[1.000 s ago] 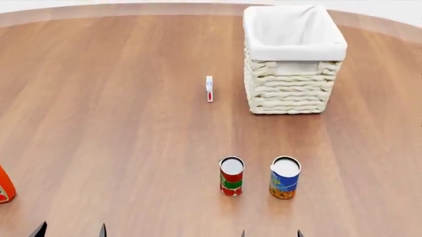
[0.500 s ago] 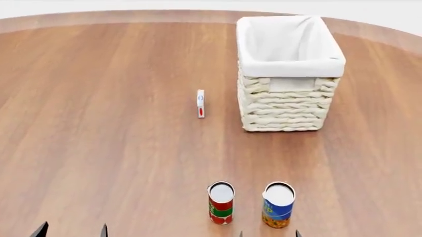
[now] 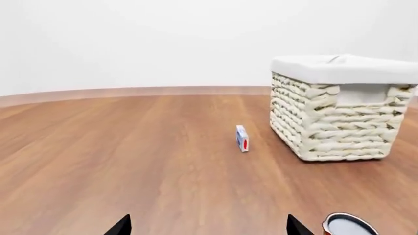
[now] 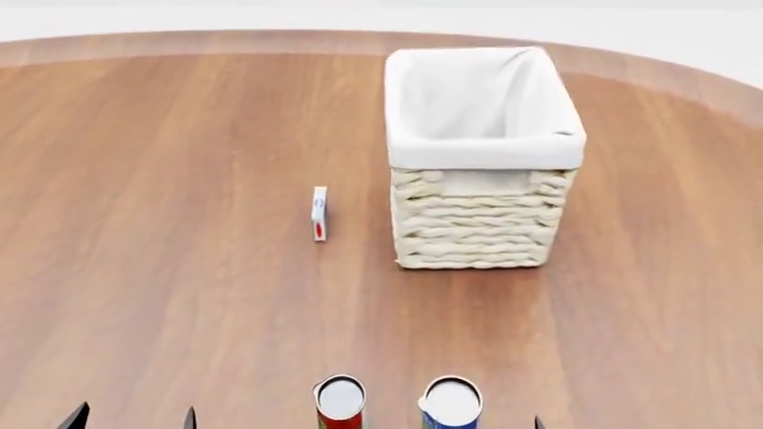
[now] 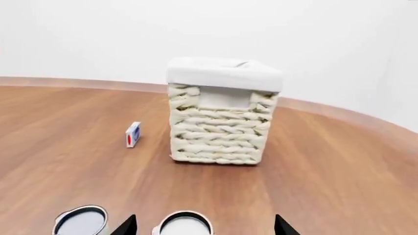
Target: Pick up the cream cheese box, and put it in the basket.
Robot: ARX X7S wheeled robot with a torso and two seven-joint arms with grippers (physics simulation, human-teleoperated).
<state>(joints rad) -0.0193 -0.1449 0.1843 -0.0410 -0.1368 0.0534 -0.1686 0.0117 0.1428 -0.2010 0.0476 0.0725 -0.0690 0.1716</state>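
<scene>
The cream cheese box (image 4: 318, 213) stands on its edge on the wooden table, just left of the basket (image 4: 477, 214). It also shows in the left wrist view (image 3: 242, 138) and in the right wrist view (image 5: 132, 134). The basket, cream wicker with a white liner, shows in both wrist views too (image 3: 339, 122) (image 5: 219, 125). My left gripper (image 3: 205, 226) is open and empty, well short of the box; only its fingertips (image 4: 78, 416) show at the head view's lower edge. My right gripper (image 5: 202, 225) is open and empty, above the blue can.
A red can (image 4: 339, 402) and a blue can (image 4: 451, 404) stand upright at the near edge of the head view, between me and the basket. They also show in the right wrist view (image 5: 80, 221) (image 5: 185, 226). The round wooden table (image 4: 179, 268) ends behind the basket.
The view has shifted: the box, basket and cans have all slid down and left in the head view. The orange object at the left edge has gone out of view.
</scene>
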